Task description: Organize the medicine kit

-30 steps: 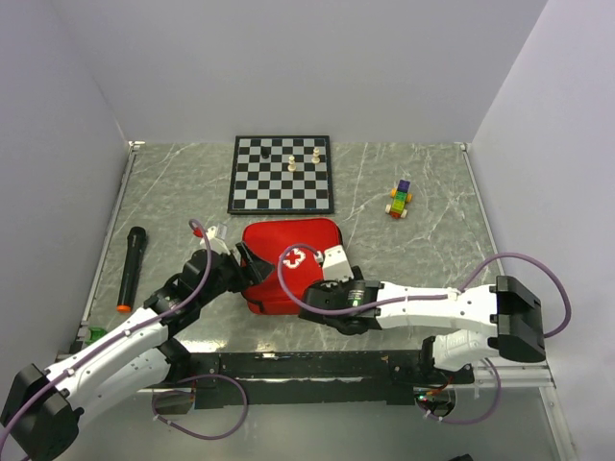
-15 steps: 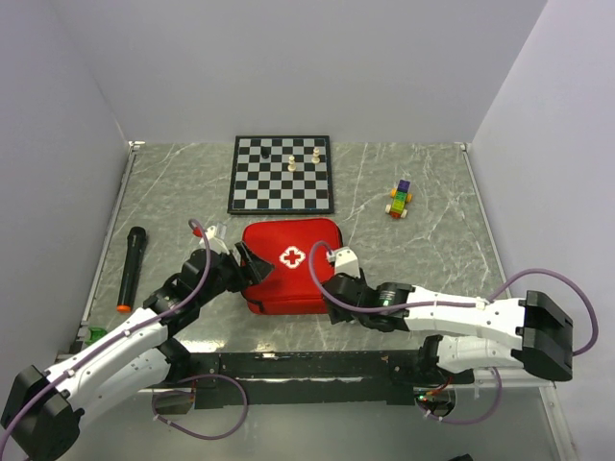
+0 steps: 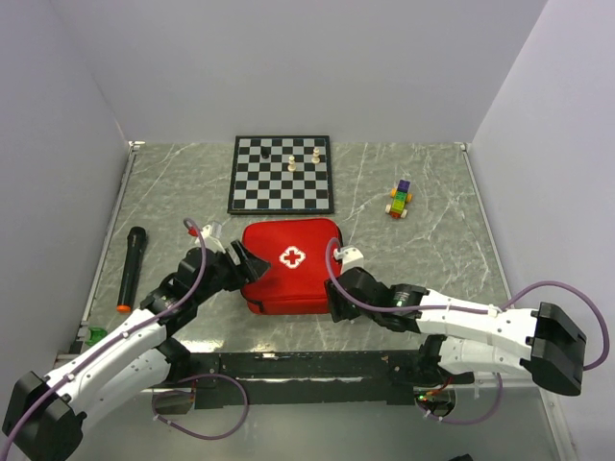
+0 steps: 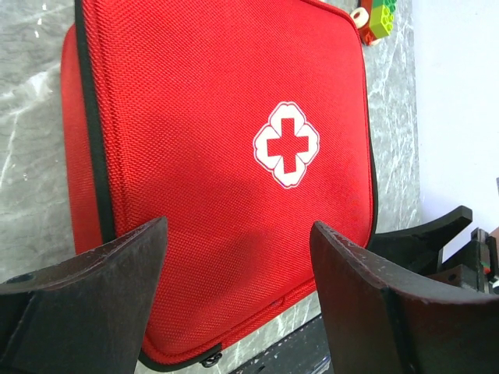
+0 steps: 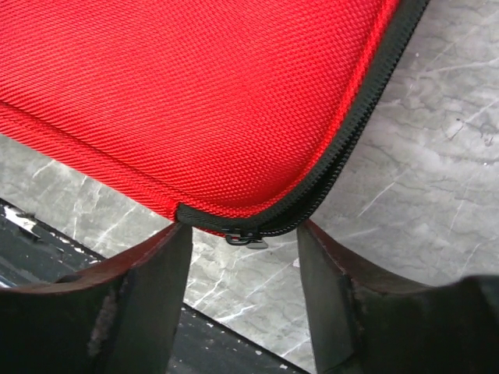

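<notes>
The medicine kit (image 3: 291, 266) lies closed in the middle of the table, red with its white cross (image 4: 286, 145) facing up. My left gripper (image 3: 250, 263) is open at the kit's left edge; in the left wrist view (image 4: 238, 300) its jaws stand wide over the red top, holding nothing. My right gripper (image 3: 334, 300) is open at the kit's near right corner. In the right wrist view (image 5: 243, 292) the black zipper pull (image 5: 246, 237) hangs at that corner just ahead of the gap between the jaws, not gripped.
A chessboard (image 3: 281, 174) with a few pieces lies behind the kit. A coloured block toy (image 3: 400, 200) sits at the back right. A black microphone with an orange tip (image 3: 130, 267) lies at the left. Walls close in on three sides.
My right gripper has drawn back off the kit's top, right and toward me, to its near right corner, uncovering the cross. The left gripper has barely moved.
</notes>
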`<state>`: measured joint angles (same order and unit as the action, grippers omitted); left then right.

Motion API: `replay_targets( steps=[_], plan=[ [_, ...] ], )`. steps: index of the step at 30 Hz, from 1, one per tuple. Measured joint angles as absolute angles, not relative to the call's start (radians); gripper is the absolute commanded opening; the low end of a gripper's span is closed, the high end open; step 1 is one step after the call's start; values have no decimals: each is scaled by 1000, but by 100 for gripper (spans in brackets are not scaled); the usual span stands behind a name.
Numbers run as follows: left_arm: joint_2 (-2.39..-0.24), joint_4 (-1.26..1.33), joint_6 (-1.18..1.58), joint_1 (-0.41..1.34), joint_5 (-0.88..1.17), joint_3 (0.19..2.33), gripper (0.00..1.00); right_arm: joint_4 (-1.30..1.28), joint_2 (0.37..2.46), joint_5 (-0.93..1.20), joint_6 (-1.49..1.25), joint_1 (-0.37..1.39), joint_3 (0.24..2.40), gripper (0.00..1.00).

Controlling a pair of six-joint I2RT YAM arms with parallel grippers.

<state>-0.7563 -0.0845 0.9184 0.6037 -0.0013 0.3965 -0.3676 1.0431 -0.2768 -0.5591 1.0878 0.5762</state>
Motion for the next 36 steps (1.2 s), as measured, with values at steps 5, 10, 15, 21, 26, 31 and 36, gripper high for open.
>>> replay_targets(
  steps=[5,10,15,21,26,31,36],
  plan=[
    [-754,-89,918,588,5,397,80,-346,1018,-256,-564,1064,546,59],
    [-754,-89,918,583,12,397,80,-307,996,-216,-558,1039,517,43],
    [-754,-89,918,579,13,397,80,-298,995,-204,-544,1026,514,30],
    [-750,-95,918,577,12,397,79,-299,995,-197,-526,1023,514,13],
    [-730,-118,919,572,10,397,79,-298,997,-201,-515,1026,514,0],
    [-706,-145,921,570,6,397,79,-300,1034,-253,-507,1084,532,0],
    [-644,-209,939,568,-7,399,85,-328,1132,-309,-495,1169,605,0]
  ],
)
